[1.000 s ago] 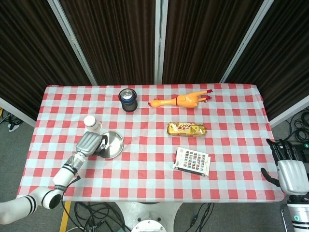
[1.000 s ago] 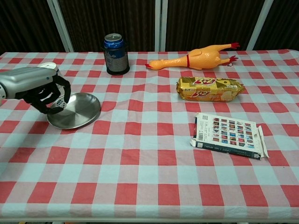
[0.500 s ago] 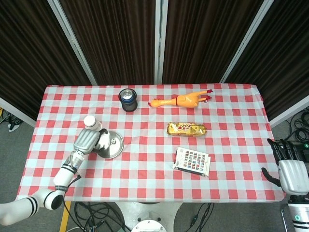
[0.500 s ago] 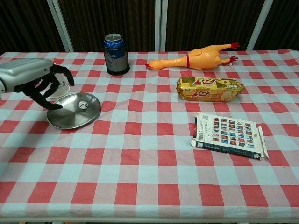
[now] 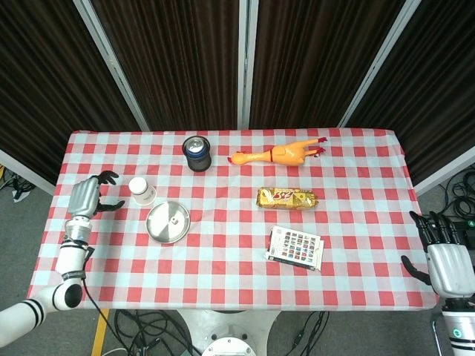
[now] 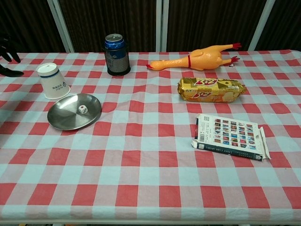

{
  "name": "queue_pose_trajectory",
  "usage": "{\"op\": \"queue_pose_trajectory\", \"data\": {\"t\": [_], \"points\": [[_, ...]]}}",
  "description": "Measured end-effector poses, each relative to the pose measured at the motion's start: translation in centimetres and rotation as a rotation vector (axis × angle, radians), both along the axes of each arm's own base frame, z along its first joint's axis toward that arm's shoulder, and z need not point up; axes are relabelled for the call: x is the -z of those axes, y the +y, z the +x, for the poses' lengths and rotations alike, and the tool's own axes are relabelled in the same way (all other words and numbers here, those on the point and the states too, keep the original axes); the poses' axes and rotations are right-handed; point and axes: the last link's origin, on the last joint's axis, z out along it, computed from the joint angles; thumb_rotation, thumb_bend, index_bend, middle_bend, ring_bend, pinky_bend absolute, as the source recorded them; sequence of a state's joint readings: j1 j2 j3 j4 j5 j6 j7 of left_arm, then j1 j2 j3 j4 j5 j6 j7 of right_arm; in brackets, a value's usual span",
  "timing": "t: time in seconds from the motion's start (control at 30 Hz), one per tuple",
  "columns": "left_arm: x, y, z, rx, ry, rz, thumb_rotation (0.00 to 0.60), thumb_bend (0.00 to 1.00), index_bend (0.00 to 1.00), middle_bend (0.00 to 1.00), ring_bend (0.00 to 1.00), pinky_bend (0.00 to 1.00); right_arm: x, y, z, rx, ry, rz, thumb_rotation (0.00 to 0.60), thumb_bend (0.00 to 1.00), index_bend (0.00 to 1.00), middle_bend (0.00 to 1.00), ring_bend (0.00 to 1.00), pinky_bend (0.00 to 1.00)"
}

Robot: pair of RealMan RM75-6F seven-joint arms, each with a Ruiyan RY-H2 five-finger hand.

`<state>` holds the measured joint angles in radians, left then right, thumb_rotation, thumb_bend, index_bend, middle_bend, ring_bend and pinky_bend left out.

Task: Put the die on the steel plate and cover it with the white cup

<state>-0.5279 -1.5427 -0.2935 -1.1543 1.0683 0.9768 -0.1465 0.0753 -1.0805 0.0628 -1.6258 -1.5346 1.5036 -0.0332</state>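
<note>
My left hand [image 5: 87, 197] hangs spread and empty beside the upside-down white cup [image 6: 52, 80], the die [image 6: 82, 109] sits uncovered on the steel plate [image 6: 66, 118], and my right hand [image 5: 447, 261] rests spread past the table's edge.

My left hand [image 5: 89, 196] sits over the left edge of the bench, dark fingers [image 5: 110, 176] spread apart and curling toward the bench's middle, holding nothing. Its white forearm runs down from the wrist past the near left corner. In the chest view only its fingertips [image 6: 8, 52] show at the left border. My right hand [image 5: 445, 256] hangs off the near right corner, palm down, fingers upright and apart, empty.
</note>
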Motion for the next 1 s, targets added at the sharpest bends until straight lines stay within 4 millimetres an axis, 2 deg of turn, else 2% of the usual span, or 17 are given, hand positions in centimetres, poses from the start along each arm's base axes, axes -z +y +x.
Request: {"op": "queue_pose_trajectory", "data": {"t": [0.13,0.3,0.6,0.83,1.0], "points": [[0.9,1.0,-0.6,-0.073,-0.158,-0.048,0.600,0.16,0.23,0.18,0.13,0.25,0.0,0.0,0.0,0.002,-0.001,-0.001,0.600,0.17,0.03,0.16,0.00,0.03],[2.0,2.6,-1.0,-0.139,-0.321,-0.089,0.600,0.16,0.23,0.18,0.13,0.24,0.1,0.1,0.0,0.011,0.000,0.000,0.600,0.17,0.04,0.16,0.00,0.03],[4.0,4.3,-0.6,-0.143,-0.344,-0.133,0.600,0.16,0.26,0.18,0.13,0.24,0.2,0.1,0.0,0.016,0.001,0.000,0.600,0.17,0.04,0.16,0.00,0.03],[4.8,4.2,-0.5,-0.122,-0.342,-0.129,0.600,0.16,0.38,0.21,0.13,0.24,0.3,0.1,0.0,0.022,0.000,0.000,0.600,0.17,0.04,0.16,0.00,0.03],[4.8,4.3,-0.7,-0.119,-0.336,-0.112,0.600,0.18,0.50,0.31,0.19,0.24,0.3,0.1,0.1,0.018,0.000,0.001,0.600,0.17,0.05,0.16,0.00,0.03]]}}
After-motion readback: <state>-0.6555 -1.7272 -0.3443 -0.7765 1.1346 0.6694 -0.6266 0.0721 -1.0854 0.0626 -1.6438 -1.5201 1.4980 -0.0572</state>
